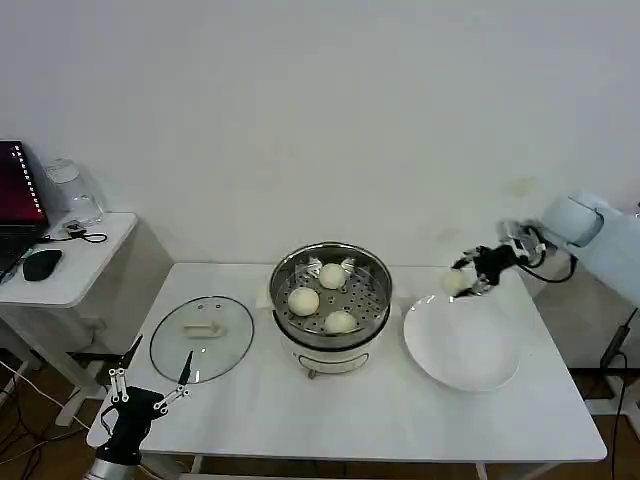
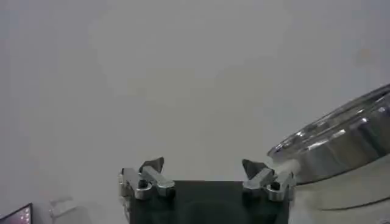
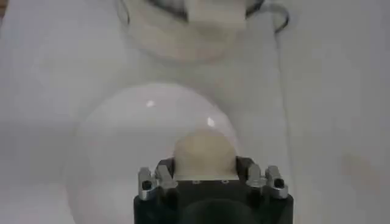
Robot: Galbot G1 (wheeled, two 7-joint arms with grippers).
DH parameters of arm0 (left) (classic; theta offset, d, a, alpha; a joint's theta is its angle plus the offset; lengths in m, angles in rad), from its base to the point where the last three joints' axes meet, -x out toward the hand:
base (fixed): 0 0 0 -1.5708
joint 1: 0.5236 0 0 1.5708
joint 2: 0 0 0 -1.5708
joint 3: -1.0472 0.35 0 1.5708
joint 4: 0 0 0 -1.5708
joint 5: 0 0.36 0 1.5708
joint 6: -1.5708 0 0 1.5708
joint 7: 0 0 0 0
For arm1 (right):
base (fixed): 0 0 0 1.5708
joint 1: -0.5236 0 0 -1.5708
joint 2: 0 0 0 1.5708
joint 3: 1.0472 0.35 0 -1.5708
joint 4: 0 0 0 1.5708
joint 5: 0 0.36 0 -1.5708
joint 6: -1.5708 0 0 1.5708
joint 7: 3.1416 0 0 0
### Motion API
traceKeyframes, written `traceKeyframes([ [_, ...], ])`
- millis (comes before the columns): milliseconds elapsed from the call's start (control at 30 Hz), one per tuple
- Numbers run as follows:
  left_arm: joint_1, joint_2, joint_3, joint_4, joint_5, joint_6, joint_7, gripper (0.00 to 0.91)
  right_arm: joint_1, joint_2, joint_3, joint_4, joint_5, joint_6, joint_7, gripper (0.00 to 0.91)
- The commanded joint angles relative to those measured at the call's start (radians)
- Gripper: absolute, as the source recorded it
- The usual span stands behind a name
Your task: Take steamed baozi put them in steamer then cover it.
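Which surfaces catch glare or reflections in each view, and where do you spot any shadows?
Head view: the steamer rim shines and the cover reflects faintly, while the steamer casts a soft shadow on the table. Left wrist view: bright streaks run along the steamer's steel wall. Right wrist view: small highlights dot the plate beyond the right gripper, which holds a baozi.

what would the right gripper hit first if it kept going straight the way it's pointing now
Probably the white plate. The right gripper, shut on a baozi, hangs over the plate's far rim, angled down and toward the steamer. Depth is unclear, so it might instead clear the plate and reach the steamer's side.
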Motion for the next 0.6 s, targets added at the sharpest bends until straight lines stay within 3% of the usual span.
traceKeyframes([
  [33, 0.003, -0.003, -0.001, -0.009, -0.001, -0.002, 0.000, 0.907, 0.176, 0.170, -0.121, 0.092, 0.175, -0.049, 0.021, 0.645],
  [300, 0.006, -0.007, -0.014, 0.004, -0.019, -0.012, 0.000, 0.907, 0.188, 0.324, -0.178, -0.023, 0.164, -0.043, 0.014, 0.645],
  [600, 0.002, -0.001, -0.022, 0.009, -0.032, -0.014, 0.000, 0.907, 0.131, 0.380, -0.231, -0.091, 0.119, -0.036, 0.015, 0.645],
])
